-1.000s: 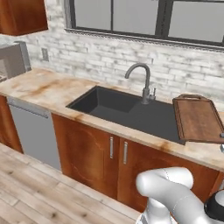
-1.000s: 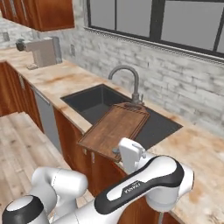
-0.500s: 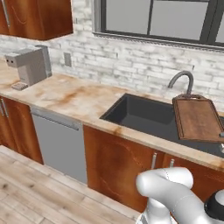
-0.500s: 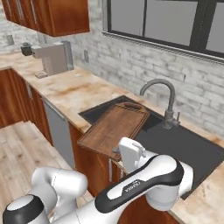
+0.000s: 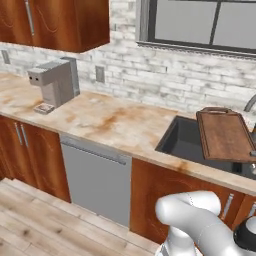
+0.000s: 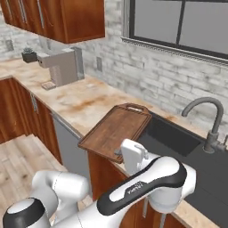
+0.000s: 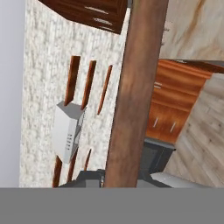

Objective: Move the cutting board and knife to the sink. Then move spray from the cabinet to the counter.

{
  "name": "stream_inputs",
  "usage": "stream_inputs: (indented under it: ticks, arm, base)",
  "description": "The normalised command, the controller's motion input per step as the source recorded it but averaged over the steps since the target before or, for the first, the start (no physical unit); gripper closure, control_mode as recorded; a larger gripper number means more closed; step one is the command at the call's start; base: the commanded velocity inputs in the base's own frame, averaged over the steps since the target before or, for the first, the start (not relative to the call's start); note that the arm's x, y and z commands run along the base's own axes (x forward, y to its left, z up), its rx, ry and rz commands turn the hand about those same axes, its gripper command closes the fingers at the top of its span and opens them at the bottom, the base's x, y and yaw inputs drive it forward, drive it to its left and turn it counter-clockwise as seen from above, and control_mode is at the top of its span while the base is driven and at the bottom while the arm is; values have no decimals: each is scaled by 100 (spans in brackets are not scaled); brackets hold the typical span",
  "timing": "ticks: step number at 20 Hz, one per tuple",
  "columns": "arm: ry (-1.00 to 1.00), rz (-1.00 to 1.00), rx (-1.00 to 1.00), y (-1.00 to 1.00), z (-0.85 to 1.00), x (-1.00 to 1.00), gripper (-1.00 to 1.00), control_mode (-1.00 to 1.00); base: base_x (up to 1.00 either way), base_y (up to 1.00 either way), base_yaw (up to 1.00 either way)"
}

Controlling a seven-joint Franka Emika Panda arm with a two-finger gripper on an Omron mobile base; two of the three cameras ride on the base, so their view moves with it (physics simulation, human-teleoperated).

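Base has driven left: coffee machine (image 5: 56,82) now in view. Jaws remain clamped on cutting board (image 6: 116,130), raised beside sink (image 6: 187,147) above worktop (image 5: 105,122).

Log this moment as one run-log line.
phase: carrying cutting board | claw: shut on board edge | board: lifted, level, beside sink | counter: coffee machine

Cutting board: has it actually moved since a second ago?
Yes. In the left base view the cutting board, earlier right of the faucet, is now left of it.
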Motion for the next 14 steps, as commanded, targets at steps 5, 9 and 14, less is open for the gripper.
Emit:
stream_inputs:
  ticks: [5,9,14]
  arm:
    - [0,0,0,0,0,0,100,100]
    - [0,0,0,0,0,0,100,100]
    - [0,0,0,0,0,0,100,100]
  base:
    - [60,42,-19]
    - [53,36,-36]
    - [45,32,-48]
